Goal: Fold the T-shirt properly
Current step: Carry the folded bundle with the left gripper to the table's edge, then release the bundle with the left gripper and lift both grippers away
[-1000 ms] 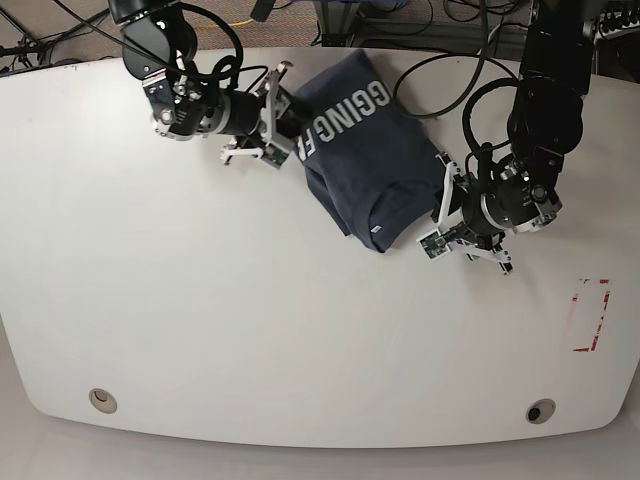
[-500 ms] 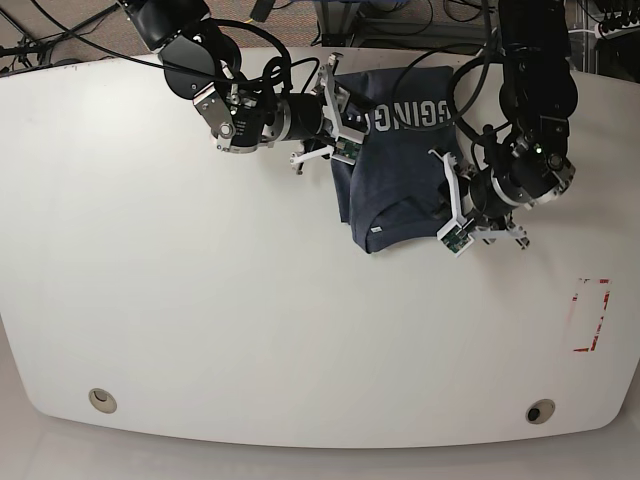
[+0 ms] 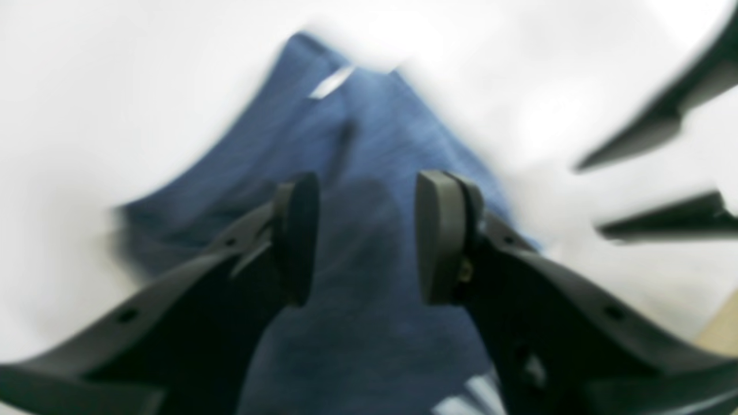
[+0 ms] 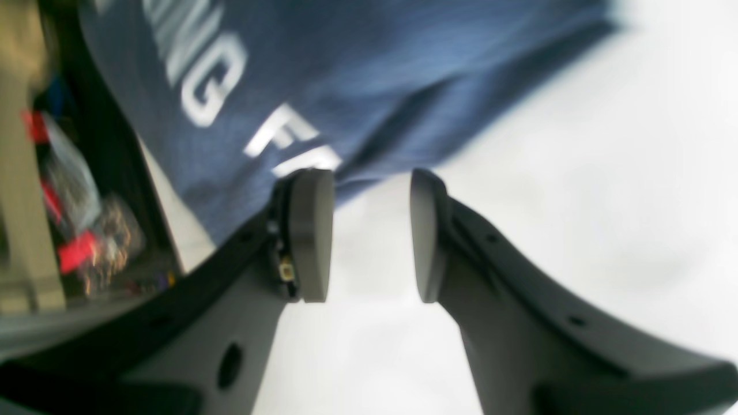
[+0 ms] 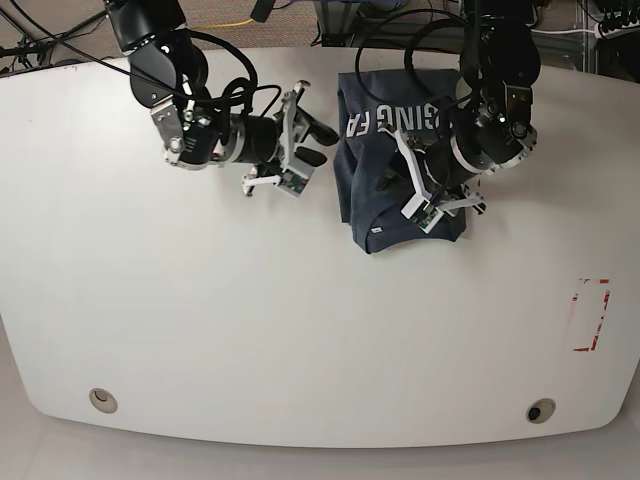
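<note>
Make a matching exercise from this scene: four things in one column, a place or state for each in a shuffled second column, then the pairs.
Things:
1. dark slate-blue heathered T-shirt
2. left gripper
3. right gripper
4. red-marked rectangle

Places or states:
A. open, over bare white table beside the shirt's edge
B. folded at the table's far edge, white lettering up
C. near the table's edge, far from the shirt
D. open, over the shirt's fabric

Pairs: 1-B, 2-D, 3-A, 4-C
</note>
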`<action>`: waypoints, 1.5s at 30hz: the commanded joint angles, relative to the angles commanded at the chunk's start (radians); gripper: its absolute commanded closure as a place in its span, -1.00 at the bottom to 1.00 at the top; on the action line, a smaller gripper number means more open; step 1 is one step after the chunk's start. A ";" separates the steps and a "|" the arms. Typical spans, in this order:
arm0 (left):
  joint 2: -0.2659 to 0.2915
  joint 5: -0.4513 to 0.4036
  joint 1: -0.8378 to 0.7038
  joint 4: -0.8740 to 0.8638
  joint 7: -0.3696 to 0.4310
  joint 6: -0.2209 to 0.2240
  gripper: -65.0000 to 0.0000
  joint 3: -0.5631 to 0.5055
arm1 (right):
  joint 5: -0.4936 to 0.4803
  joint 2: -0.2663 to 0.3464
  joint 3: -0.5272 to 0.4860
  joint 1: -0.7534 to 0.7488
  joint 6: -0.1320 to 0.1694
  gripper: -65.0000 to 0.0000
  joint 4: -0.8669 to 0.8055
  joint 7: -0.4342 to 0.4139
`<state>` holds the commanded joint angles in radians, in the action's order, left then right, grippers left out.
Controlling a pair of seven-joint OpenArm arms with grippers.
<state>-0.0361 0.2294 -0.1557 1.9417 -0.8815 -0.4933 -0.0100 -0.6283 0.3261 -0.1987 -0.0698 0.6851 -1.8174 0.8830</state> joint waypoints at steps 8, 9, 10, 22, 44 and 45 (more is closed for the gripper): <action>-0.017 -0.003 -0.086 -0.003 0.204 0.302 -0.06 -0.141 | -0.035 0.018 0.226 -0.043 0.013 0.34 0.002 0.000; -0.034 -0.003 -0.089 -0.003 0.216 0.325 -0.06 -0.164 | -0.040 0.020 0.235 -0.043 0.013 0.34 0.002 0.000; -0.049 -0.005 -0.092 -0.005 0.224 0.341 -0.06 -0.187 | -0.044 0.025 0.238 -0.043 0.013 0.34 0.002 0.000; -0.149 -0.035 -0.115 -0.308 0.247 0.339 -0.06 -0.123 | -0.044 0.029 0.347 -0.071 0.013 0.34 0.000 0.000; -0.663 -0.038 0.098 -0.787 0.245 -0.205 -0.04 0.371 | -0.035 0.069 0.348 -0.072 0.013 0.35 -0.006 0.000; -0.694 -0.037 0.118 -0.810 0.245 -0.205 -0.04 0.371 | -0.035 0.069 0.348 -0.072 0.013 0.35 -0.008 0.000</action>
<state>-0.7296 0.1926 -0.0376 1.1316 -0.6360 -0.6981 0.3613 -0.6636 0.3951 0.1496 -0.1419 0.6981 -1.8251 0.8830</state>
